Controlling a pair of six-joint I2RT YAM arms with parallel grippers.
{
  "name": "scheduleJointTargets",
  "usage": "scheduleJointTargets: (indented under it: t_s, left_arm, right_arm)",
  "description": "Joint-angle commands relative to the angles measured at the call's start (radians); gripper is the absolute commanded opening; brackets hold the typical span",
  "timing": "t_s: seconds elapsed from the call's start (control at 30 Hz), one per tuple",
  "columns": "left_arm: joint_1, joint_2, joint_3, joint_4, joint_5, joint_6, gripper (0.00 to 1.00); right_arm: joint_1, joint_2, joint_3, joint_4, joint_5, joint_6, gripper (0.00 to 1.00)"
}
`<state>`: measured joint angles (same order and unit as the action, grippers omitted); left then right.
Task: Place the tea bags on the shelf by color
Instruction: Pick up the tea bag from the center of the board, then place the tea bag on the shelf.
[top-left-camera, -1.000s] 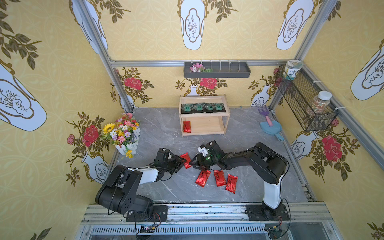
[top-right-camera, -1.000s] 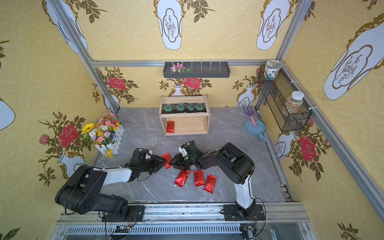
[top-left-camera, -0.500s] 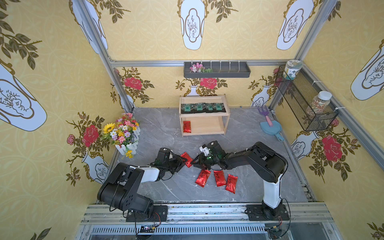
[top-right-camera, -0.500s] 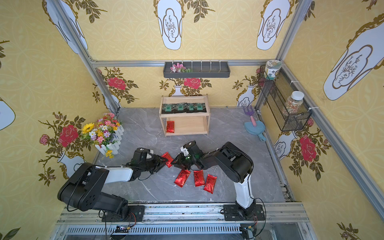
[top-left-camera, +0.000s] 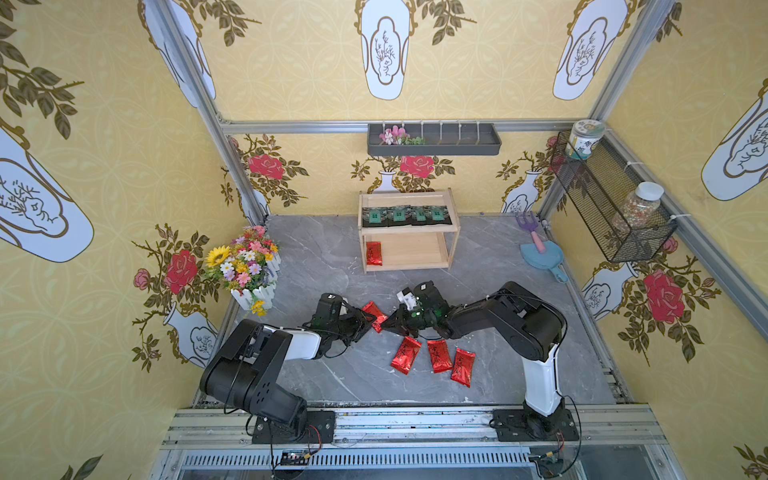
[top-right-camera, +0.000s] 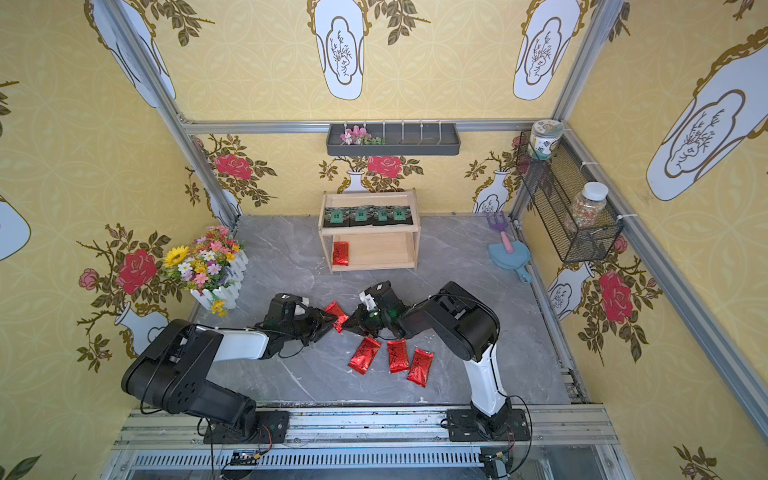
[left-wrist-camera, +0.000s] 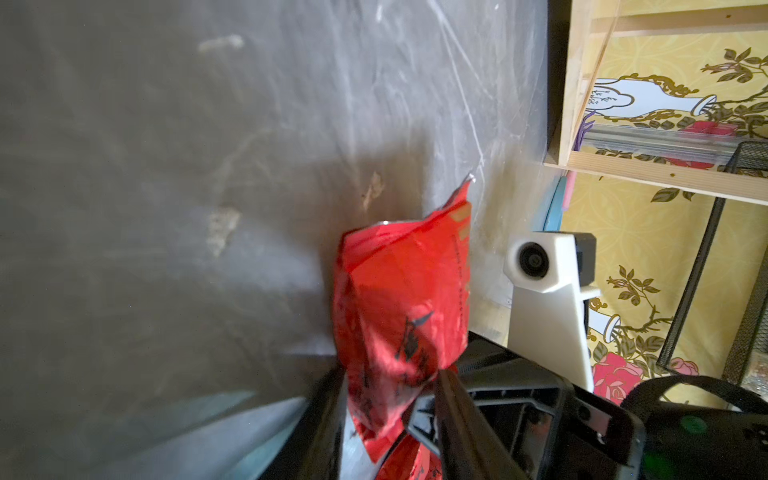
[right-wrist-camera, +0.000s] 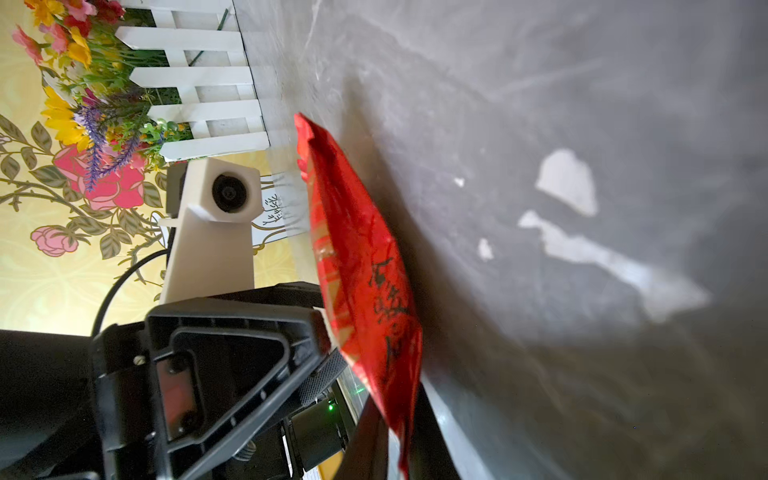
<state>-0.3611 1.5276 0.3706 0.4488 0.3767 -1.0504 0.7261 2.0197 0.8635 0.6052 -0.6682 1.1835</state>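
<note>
Both top views look steeply down over the whole desk (top-left-camera: 316, 270); both wrist views sit close on one red packet (left-wrist-camera: 399, 299).

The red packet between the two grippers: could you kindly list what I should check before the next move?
1. Right gripper shut on the held red packet: ok.
2. Left gripper released from it: not ok, both grip it.
3. That packet lifted off the table: cannot tell.
4. Free room on the shelf, lower tier, beside the shelved red packet: ok.
5. Black sachets alone on the upper tier: ok.
</note>
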Motion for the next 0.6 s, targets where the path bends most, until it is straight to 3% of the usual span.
scheduleJointTargets:
  t_s: [0.0, 0.23, 0.57]
  left_arm:
    - [-0.001, 0.008, -0.004, -0.131, -0.040, 0.011, 0.41]
    - [0.016, -0.092, 0.040, -0.216, -0.062, 0.032, 0.42]
    - [0.118, -0.273, 0.174, -0.398, -0.108, 0.118, 0.42]
  right_arm:
    - [-0.002, -0.003, 0.000, 0.071, -0.005, 0.011, 0.09]
    - [-0.001, -0.035, -0.040, 0.168, 0.048, 0.064, 0.00]
    - [-0.004, -0.024, -0.093, 0.480, 0.353, 0.247, 0.00]
